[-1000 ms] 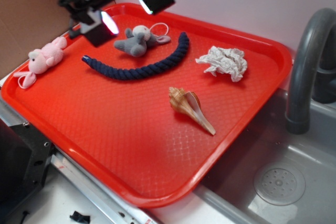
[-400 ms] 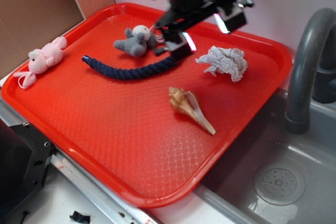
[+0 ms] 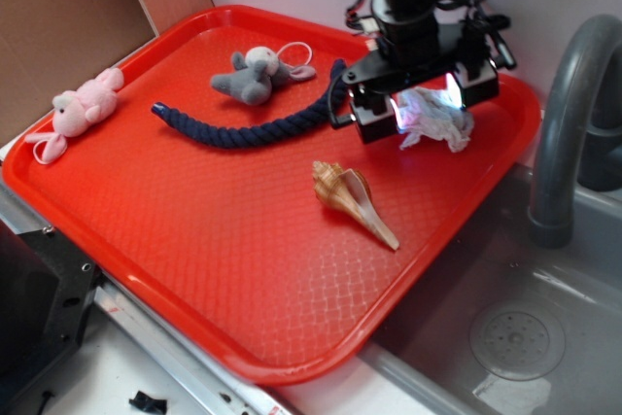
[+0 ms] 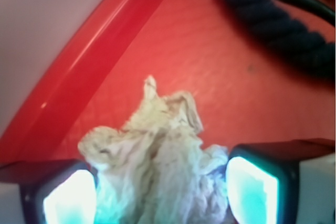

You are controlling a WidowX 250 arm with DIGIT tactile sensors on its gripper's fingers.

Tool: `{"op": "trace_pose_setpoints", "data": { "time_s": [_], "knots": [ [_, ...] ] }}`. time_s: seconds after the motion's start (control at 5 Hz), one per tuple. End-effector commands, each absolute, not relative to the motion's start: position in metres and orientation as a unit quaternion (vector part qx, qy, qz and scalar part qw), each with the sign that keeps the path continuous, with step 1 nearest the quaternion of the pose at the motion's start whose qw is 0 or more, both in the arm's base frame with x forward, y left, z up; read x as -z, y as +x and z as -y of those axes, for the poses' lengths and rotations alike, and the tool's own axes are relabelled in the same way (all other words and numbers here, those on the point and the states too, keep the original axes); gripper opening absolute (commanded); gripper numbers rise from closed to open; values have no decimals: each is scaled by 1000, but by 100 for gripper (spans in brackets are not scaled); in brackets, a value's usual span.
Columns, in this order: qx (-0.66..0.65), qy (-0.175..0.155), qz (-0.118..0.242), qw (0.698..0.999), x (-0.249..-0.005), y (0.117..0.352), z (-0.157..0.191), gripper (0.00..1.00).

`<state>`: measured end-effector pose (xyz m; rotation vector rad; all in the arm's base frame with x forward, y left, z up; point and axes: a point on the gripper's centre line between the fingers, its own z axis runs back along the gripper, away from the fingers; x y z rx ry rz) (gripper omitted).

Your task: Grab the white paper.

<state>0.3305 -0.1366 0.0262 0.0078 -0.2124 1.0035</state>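
Note:
The white paper (image 3: 439,124) is a crumpled off-white wad at the back right of the red tray (image 3: 194,240). My gripper (image 3: 420,104) is down over it, open, with one lit finger on each side of the wad. In the wrist view the paper (image 4: 157,150) fills the gap between the two glowing pads, and my gripper (image 4: 160,195) straddles it. The pads stand close to its sides; I cannot tell if they touch it. The paper rests on the tray near the raised rim (image 4: 89,66).
A tan seashell (image 3: 352,201) lies in front of the gripper. A dark blue rope (image 3: 243,128) curves to the left, with a grey plush (image 3: 255,73) behind it and a pink plush (image 3: 83,109) at far left. A grey faucet (image 3: 573,114) and sink (image 3: 515,337) are at right.
The gripper has swung from the tray's back left, across the grey plush and rope, to the right and down over the white paper. The paper has shifted slightly to the right; nothing else moved.

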Motion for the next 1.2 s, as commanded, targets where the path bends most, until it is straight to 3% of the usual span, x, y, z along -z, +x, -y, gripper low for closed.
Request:
{"op": "trace_pose_setpoints", "data": {
  "time_s": [0.0, 0.2, 0.4, 0.8, 1.0],
  "knots": [
    [-484, 4, 120, 867, -40, 344, 139, 0],
    [-489, -2, 121, 864, -45, 340, 136, 0],
    [-443, -38, 81, 892, -69, 329, 122, 0],
    [-213, -102, 33, 971, -138, 279, 89, 0],
    [-179, -80, 68, 978, -170, 249, 77, 0]
  ]
}}
